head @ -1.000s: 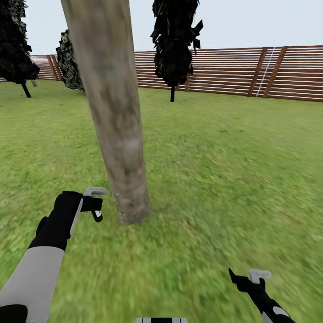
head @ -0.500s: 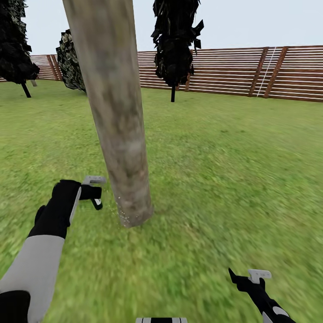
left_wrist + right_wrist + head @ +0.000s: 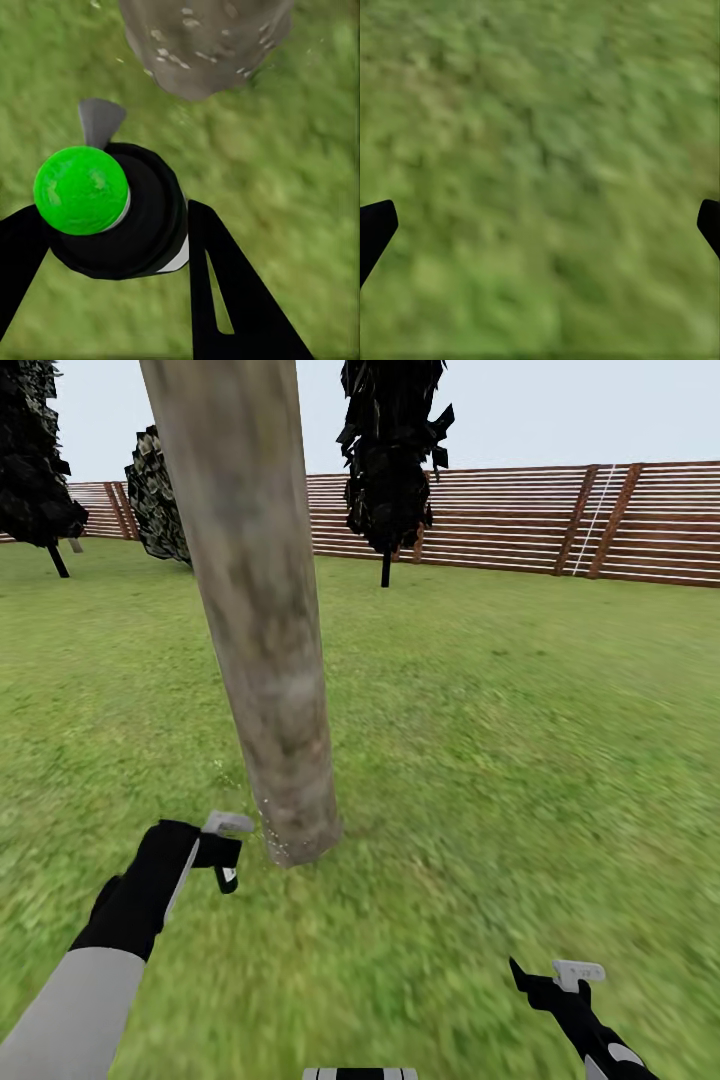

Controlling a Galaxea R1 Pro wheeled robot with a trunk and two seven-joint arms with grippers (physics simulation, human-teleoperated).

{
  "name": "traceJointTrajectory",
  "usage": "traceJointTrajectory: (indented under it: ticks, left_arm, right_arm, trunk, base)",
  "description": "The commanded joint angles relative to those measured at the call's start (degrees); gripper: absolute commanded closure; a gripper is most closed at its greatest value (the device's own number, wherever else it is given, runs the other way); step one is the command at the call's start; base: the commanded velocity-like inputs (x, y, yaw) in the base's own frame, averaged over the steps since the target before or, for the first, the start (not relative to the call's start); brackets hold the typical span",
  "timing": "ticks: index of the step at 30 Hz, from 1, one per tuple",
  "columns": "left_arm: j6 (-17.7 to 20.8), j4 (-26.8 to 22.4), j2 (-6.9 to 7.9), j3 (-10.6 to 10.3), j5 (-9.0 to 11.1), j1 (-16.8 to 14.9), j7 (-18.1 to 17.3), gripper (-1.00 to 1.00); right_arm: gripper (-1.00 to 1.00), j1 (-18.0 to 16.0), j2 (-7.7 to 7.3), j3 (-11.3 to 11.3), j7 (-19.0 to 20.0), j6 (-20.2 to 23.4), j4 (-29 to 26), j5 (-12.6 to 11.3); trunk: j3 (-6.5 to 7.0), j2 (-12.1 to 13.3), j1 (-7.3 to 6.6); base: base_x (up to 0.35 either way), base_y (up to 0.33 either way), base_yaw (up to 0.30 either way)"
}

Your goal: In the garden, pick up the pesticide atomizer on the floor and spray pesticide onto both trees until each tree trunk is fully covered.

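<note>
Beside trunk base — left gripper gripping atomizer.

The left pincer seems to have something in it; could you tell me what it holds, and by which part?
The left pincer holds the pesticide atomizer, its fingers clamped on either side of the black body, just below the green cap. The right pincer is open and holds nothing.

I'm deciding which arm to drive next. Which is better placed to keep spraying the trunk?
Left: its gripper holds the pesticide atomizer beside the tree trunk base. The right gripper is open over grass.
</note>
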Motion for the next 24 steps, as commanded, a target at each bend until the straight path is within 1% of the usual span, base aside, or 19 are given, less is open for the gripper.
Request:
traceJointTrajectory:
  ticks: [1, 7, 10, 13, 17, 20, 24]
  left_arm:
    - [0.0, -0.1, 0.02, -0.1, 0.0, 0.1, 0.0, 1.00]
    - [0.3, -1.2, 0.17, 0.0, 0.0, -0.6, 0.1, 1.00]
    - [1.1, -4.0, 0.23, 0.0, -0.1, -3.7, 0.2, 1.00]
    - [1.3, -4.6, 0.33, 0.0, -0.2, -5.9, 0.2, 1.00]
    - [1.2, -4.8, 0.00, -0.3, -0.3, -5.8, 0.2, 1.00]
    - [0.9, -4.3, -0.17, 0.0, -0.3, -5.5, 0.4, 1.00]
    - [0.8, -3.2, -0.25, 0.0, 0.0, -4.9, 0.5, 1.00]
  right_arm:
    - [-1.00, 0.0, 0.00, 0.0, 0.0, 0.0, 0.0, 0.0]
    - [-1.00, 0.0, 0.00, 0.0, 0.0, 0.0, 0.0, 0.0]
    - [-1.00, 0.0, 0.00, 0.0, 0.0, 0.0, 0.0, 0.0]
    - [-1.00, 0.0, 0.00, 0.0, 0.0, 0.0, 0.0, 0.0]
    - [-1.00, 0.0, 0.00, 0.0, 0.0, 0.0, 0.0, 0.0]
    - [-1.00, 0.0, -0.01, 0.0, 0.0, 0.0, 0.0, 0.0]
    - [-1.00, 0.0, -0.01, 0.0, 0.0, 0.0, 0.0, 0.0]
  trunk:
    - [0.00, 0.0, 0.00]
    - [0.00, 0.0, 0.00]
    - [0.00, 0.0, 0.00]
    - [0.00, 0.0, 0.00]
    - [0.00, 0.0, 0.00]
    - [0.00, 0.0, 0.00]
    - [0.00, 0.0, 0.00]
  base:
    - [0.000, 0.000, 0.000]
    - [0.000, 0.000, 0.000]
    - [0.000, 0.000, 0.000]
    - [0.000, 0.000, 0.000]
    - [0.000, 0.000, 0.000]
    - [0.000, -0.024, 0.000]
    - [0.000, -0.202, 0.000]
